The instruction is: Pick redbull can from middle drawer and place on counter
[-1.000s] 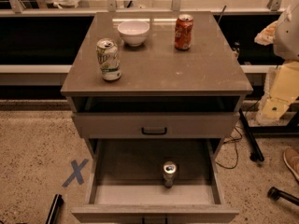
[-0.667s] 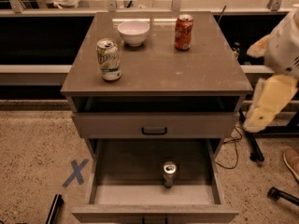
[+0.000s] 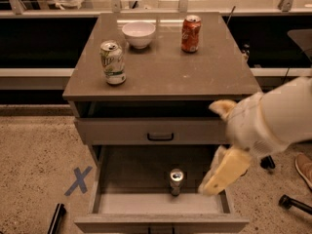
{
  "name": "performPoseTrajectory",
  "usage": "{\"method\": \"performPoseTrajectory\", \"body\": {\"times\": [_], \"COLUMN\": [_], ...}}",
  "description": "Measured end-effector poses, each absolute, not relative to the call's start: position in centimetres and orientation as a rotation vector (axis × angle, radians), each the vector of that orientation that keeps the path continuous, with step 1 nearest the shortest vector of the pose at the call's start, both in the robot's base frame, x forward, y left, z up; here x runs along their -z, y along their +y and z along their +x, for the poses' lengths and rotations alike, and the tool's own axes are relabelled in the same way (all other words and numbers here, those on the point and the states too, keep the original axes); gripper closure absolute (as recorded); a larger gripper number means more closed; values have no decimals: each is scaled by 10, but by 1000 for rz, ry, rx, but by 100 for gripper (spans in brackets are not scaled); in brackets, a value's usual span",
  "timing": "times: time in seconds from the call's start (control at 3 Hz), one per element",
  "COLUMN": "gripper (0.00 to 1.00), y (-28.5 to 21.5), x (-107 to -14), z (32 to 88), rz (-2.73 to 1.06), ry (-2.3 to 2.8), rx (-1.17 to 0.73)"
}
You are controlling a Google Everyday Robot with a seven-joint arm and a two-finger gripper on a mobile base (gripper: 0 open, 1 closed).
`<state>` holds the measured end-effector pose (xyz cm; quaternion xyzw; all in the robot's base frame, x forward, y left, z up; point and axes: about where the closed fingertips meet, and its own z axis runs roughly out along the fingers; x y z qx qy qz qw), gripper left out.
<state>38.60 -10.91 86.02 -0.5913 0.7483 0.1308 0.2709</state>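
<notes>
The redbull can [image 3: 176, 181] stands upright near the middle of the open middle drawer [image 3: 146, 203], its silver top showing. The grey-brown counter [image 3: 165, 72] tops the cabinet above it. My gripper [image 3: 222, 140] reaches in from the right on a white arm. Its yellowish fingers are spread apart, one finger [image 3: 220, 106] by the top drawer's right end and the other [image 3: 225, 171] over the drawer's right side, a little right of the can. It is open and holds nothing.
On the counter stand a white bowl [image 3: 139, 33], a red-orange soda can [image 3: 190, 33] and a white-and-green can [image 3: 112, 62]. The shallower drawer front with a black handle [image 3: 160, 136] is closed. A blue X [image 3: 78, 180] marks the floor at left; a shoe [image 3: 304, 167] is at right.
My arm has swung in from the right edge, leftwards and down, so the gripper now sits over the drawer's right side near the can. The cans and bowl have not moved.
</notes>
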Motion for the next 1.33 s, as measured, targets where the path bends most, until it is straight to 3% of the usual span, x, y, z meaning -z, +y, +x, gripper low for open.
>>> {"method": "performPoseTrajectory", "body": {"times": [0.67,1.33], "gripper": [0,0], "y": [-92,-117], "x": [-824,-669], "z": [380,368], "rz": [-1568,-1395], "ry": [1988,1980], "rx": [-350,-456]}}
